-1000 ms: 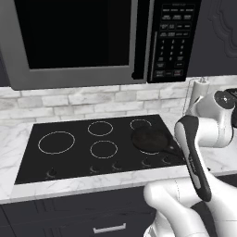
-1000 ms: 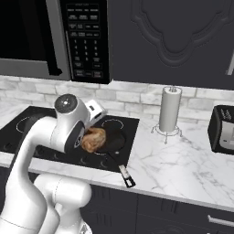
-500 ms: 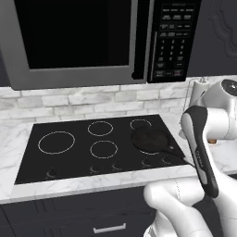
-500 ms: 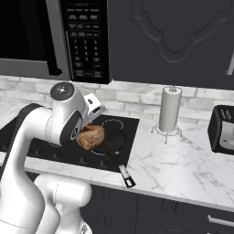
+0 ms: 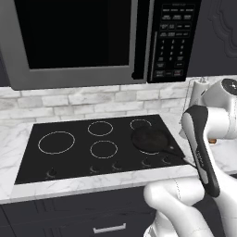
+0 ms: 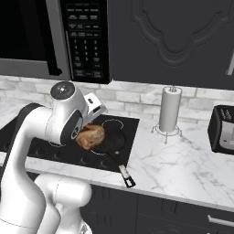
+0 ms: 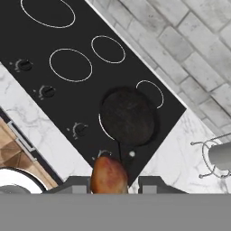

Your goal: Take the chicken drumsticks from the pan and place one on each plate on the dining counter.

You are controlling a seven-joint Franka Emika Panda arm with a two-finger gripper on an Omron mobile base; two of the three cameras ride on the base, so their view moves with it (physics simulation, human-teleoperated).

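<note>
My arm hides the gripper, jaws closed on a drumstick; microwave keypad text is unreadable.

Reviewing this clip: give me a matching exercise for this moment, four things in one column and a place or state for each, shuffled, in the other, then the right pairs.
Things:
1. drumstick
2. pan
3. paper towel roll
4. microwave

Places or states:
A. mounted above the cooktop
B. upright on the marble worktop, right of the cooktop
C. held in the gripper, lifted off the pan
D. sitting on the cooktop with nothing in it

Pairs: 1-C, 2-D, 3-B, 4-A
</note>
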